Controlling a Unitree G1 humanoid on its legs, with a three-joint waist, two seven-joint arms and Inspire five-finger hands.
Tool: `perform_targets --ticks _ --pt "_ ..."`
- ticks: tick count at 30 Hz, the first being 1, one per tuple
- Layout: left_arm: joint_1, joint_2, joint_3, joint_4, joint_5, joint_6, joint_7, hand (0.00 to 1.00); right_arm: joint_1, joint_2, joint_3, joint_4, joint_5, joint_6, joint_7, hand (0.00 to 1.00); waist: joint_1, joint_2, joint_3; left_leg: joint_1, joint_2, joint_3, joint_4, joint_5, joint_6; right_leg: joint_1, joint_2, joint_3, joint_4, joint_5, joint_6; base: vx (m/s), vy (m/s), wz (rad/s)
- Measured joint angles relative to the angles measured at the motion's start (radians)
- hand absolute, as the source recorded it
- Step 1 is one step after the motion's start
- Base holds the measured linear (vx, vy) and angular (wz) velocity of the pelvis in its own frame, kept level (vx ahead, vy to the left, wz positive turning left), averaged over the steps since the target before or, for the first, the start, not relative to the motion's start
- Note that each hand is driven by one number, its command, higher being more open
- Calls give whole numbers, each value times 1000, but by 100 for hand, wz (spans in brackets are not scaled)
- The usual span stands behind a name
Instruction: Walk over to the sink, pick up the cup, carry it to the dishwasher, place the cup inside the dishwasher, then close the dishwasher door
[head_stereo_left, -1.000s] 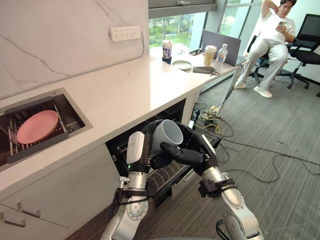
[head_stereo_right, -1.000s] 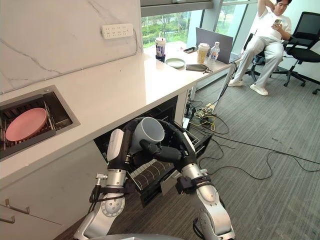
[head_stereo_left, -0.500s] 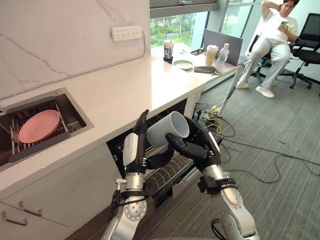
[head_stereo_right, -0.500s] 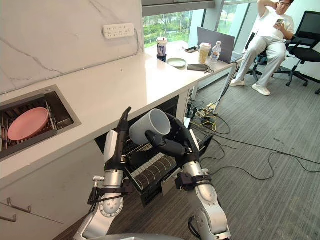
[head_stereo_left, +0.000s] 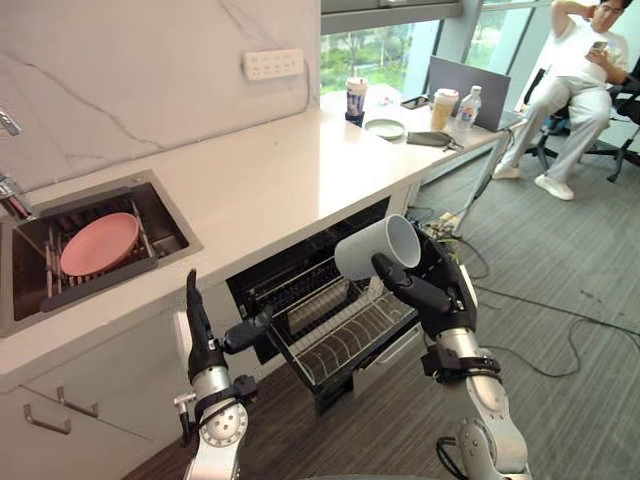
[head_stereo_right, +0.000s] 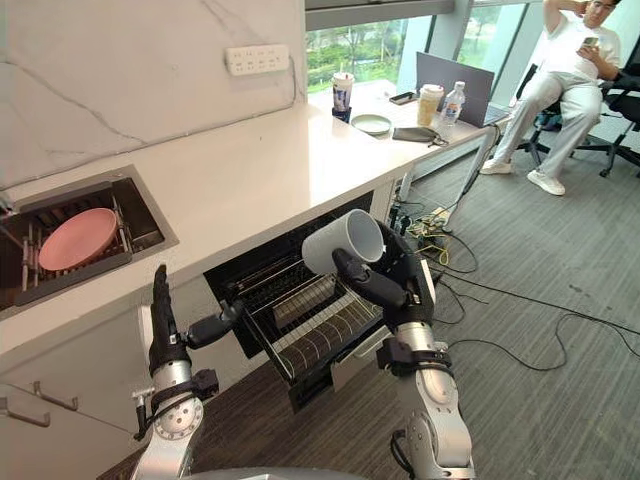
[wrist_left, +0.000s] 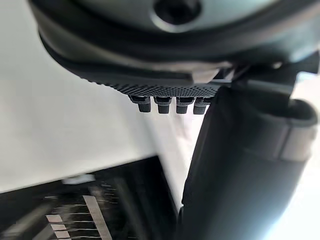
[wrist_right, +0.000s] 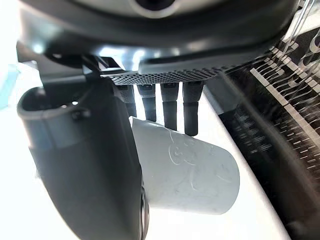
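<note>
Sideways, cup (head_stereo_left: 375, 247) in right hand (head_stereo_left: 443, 292) — clear above rack (head_stereo_left: 345, 338).

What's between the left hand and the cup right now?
The pulled-out dishwasher rack lies between the open left hand and the cup, which the right hand holds. Both eye views show it.

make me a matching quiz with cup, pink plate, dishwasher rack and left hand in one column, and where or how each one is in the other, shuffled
Column one
1. cup
2. pink plate
3. dishwasher rack
4. left hand

Column two
A. lying in the sink
B. open, fingers straight, holding nothing
C. on its side, gripped in the right hand
D. pulled out of the open dishwasher

Pairs: 1-C, 2-A, 3-D, 4-B
</note>
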Motion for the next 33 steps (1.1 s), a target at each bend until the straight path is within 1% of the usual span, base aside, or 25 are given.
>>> perform_targets --ticks 1,2,3,4,5,6,7,9,10,11,12,13,14,15,19,20,22,26,28,31,32,33 --pt "23 -8 23 62 -23 7 -15 100 -42 -35 -9 77 -21 17 2 0 9 -1 12 -7 -2 -14 -1 6 1 2 -1 -13 0 -1 -1 -40 -16 32" --pt "29 -9 29 86 -28 10 -19 100 -64 -49 -13 114 -35 24 3 0 17 -1 21 -10 -3 -18 0 9 2 2 -2 -17 0 -1 -1 -79 -19 34" --pt "42 -9 35 125 -38 14 -25 100 -116 -79 -18 200 -56 33 2 0 29 -2 41 -22 -5 -37 0 17 3 1 -3 -32 0 -1 -1 -75 -15 32" --pt "47 -7 35 143 -42 14 -26 100 -145 -96 -19 249 -64 37 2 0 33 -3 52 -29 -6 -48 0 22 3 1 -4 -44 0 -1 -1 -119 -28 48" --pt "54 -3 37 171 -56 14 -32 100 -202 -129 -20 346 -79 48 -1 0 52 -5 75 -43 -6 -67 1 32 4 -1 -3 -63 1 -1 -1 -106 -31 50" --pt "57 -2 46 194 -64 14 -39 100 -260 -160 -17 438 -88 63 -3 0 79 -7 102 -57 -5 -86 3 40 3 -4 0 -80 2 0 -3 -106 -35 48" --pt "57 -1 53 205 -66 13 -45 100 -287 -174 -14 479 -89 68 -4 0 89 -9 115 -68 -4 -97 7 43 2 -6 2 -90 2 1 -5 -101 -41 50" --pt "51 30 75 246 -88 8 -58 100 -407 -211 15 614 -88 87 -23 0 131 -19 169 -120 7 -137 26 53 -4 -27 15 -127 2 5 -16 -89 -50 45" --pt "44 43 81 257 -93 8 -60 100 -442 -217 22 645 -88 91 -24 0 141 -23 187 -133 10 -144 31 56 -6 -34 20 -133 2 6 -20 -103 -64 44" --pt "22 74 97 281 -105 1 -68 100 -532 -238 44 709 -84 99 -33 0 161 -36 235 -168 16 -171 43 66 -11 -46 29 -159 1 8 -27 -88 -52 38" --pt "14 84 105 289 -109 -2 -71 100 -568 -249 52 734 -82 100 -33 0 168 -41 256 -177 17 -180 45 71 -12 -49 32 -167 1 9 -29 -106 -49 46" --pt "-7 99 116 298 -121 -6 -77 100 -634 -266 55 778 -67 103 -35 0 189 -50 287 -201 19 -196 45 81 -13 -67 37 -180 1 11 -33 -64 -20 34" --pt "-20 107 121 304 -132 -13 -85 100 -678 -280 55 804 -53 103 -36 0 199 -54 308 -220 18 -208 45 87 -14 -77 38 -192 1 13 -35 -62 -15 40" --pt "-35 115 122 310 -138 -20 -95 100 -732 -299 55 833 -27 102 -37 0 215 -56 340 -232 14 -222 44 94 -12 -83 37 -205 1 13 -36 -36 -3 30" --pt "-59 121 126 325 -219 -36 -116 100 -881 -322 57 936 15 102 -30 0 252 -55 403 -271 3 -251 43 106 -7 -105 31 -236 1 14 -36 -2 14 26" --pt "-63 122 126 326 -236 -36 -125 100 -915 -326 57 972 14 102 -26 0 257 -53 412 -284 0 -263 43 110 -7 -111 30 -248 1 14 -36 11 16 30" --pt "-78 121 126 331 -254 -37 -136 100 -977 -340 43 1050 25 96 -18 0 279 -48 443 -295 -3 -277 42 115 -7 -113 29 -264 0 14 -36 4 17 25" --pt "-90 120 126 354 -262 -38 -145 100 -1051 -405 46 1135 -1 90 4 0 302 -39 448 -317 -8 -294 29 129 -4 -131 25 -283 3 13 -34 -6 30 15" --pt "-93 120 126 357 -270 -37 -160 100 -1075 -427 48 1174 -39 102 11 0 304 -31 453 -319 -8 -304 9 144 -5 -141 20 -293 16 7 -33 -15 24 14" --pt "-98 120 125 359 -282 -27 -179 100 -1073 -427 68 1229 -81 142 28 0 316 -21 459 -321 -8 -315 -15 160 -6 -157 13 -304 40 -6 -33 0 23 11" --pt "-100 117 123 361 -283 -21 -182 100 -1069 -427 73 1250 -94 159 32 100 325 -17 461 -321 -7 -316 -19 162 -6 -159 13 -304 43 -8 -33 0 0 0" --pt "-100 115 123 367 -290 -12 -182 100 -1069 -430 66 1250 -96 160 46 100 325 -16 462 -320 -7 -315 -19 163 -6 -160 13 -303 48 -11 -32 0 0 0"
